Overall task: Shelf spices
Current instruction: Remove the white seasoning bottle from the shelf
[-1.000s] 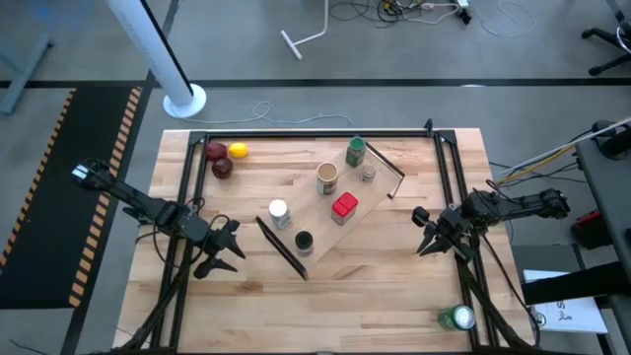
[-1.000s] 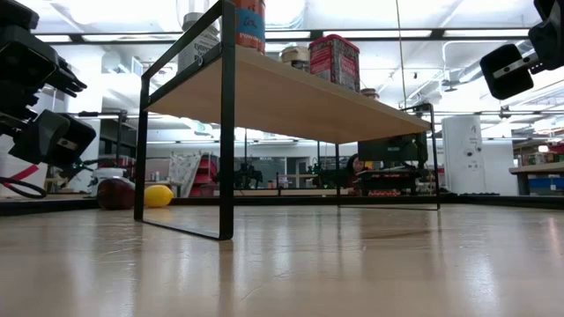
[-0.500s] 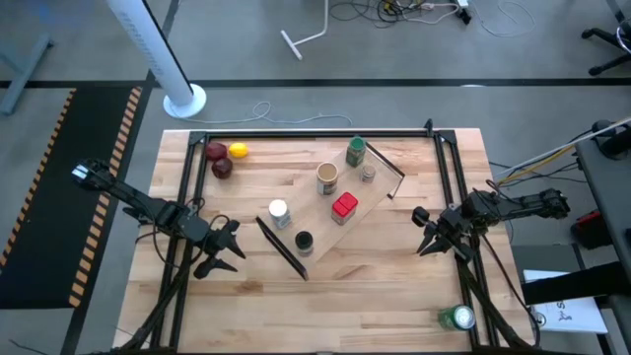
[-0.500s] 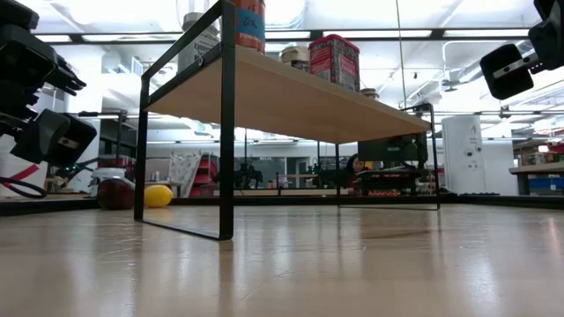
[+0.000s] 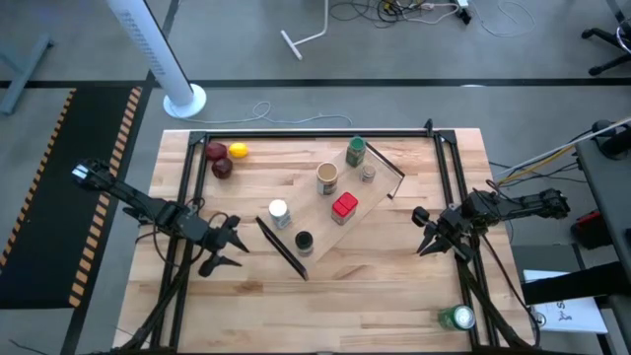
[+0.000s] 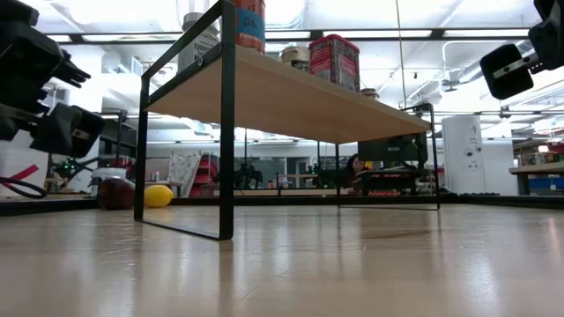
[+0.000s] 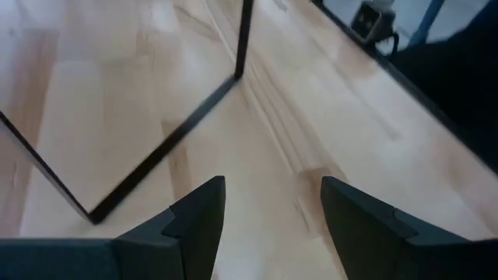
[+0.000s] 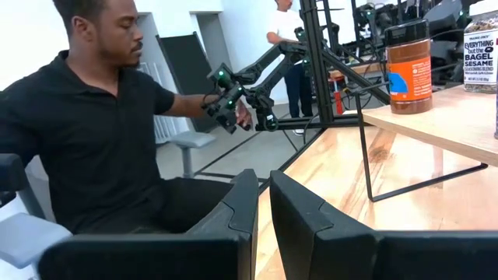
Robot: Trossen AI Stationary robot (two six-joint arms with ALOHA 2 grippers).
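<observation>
Only the left claw (image 5: 235,252) has changed position. In the high view its fingers now lie slightly further right and higher in the lower-left part of the frame than a second earlier. In the low view, at the left edge, the left claw (image 6: 53,101) has risen slightly.

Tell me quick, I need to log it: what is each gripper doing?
Left gripper: open, holding nothing.
Right gripper: shut, holding nothing.
</observation>
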